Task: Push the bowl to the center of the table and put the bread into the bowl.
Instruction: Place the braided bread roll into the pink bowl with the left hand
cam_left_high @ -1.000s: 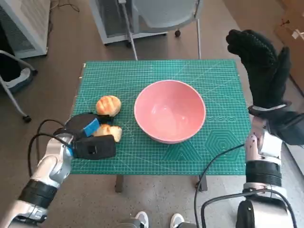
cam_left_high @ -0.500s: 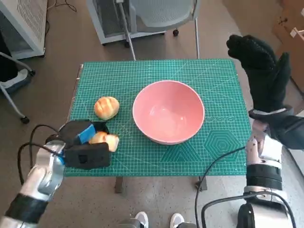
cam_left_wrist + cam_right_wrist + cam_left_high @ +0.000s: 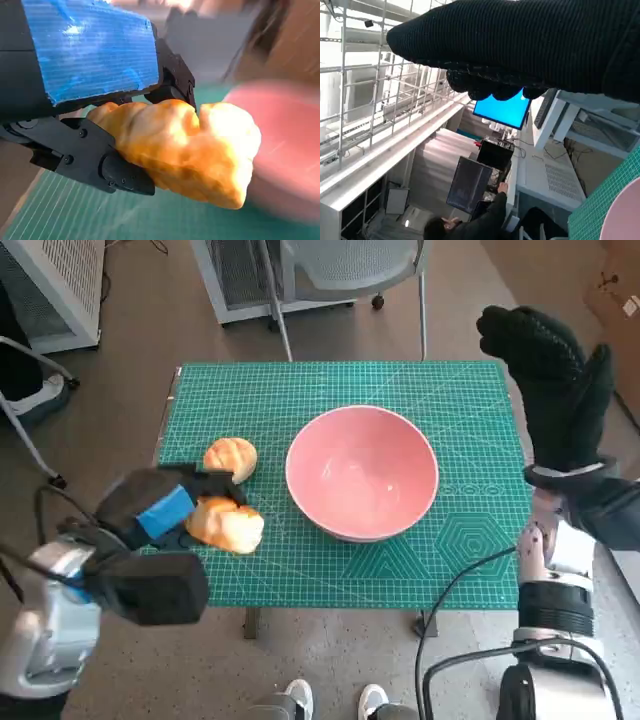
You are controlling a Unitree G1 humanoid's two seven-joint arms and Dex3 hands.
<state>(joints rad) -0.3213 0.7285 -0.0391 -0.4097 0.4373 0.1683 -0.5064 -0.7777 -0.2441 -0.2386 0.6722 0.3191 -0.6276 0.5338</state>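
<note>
Two buns show at the green mat [image 3: 300, 570], both at the table's 9 o'clock side. Nearest the robot, the left hand [image 3: 160, 515] grips one bun [image 3: 225, 525] between its black fingers [image 3: 125, 177]; the wrist view shows the fingers closed round the bun's near half, with its pale torn end sticking out towards the bowl. In the head view that held bun sits at about 8 o'clock from the bowl, near its rim but apart from it; it is lifted off the mat. The second bun [image 3: 231, 458] lies loose on the mat just beyond the hand, at about 9 o'clock from the bowl, close to the held bun.

The pink bowl [image 3: 362, 473] stands upright near the middle of the mat, with nothing inside.

At 3 o'clock, off the mat's edge, the right hand [image 3: 553, 390] in its black glove is raised upright above the table's right side, fingers together and slightly curled, holding nothing.

Farther off, at 12 o'clock past the table, a grey chair [image 3: 350, 270] and a white cabinet [image 3: 55, 290] stand on the brown floor. The right wrist view looks away across the room, where a person [image 3: 470, 225] sits below a blue screen [image 3: 501, 112].
</note>
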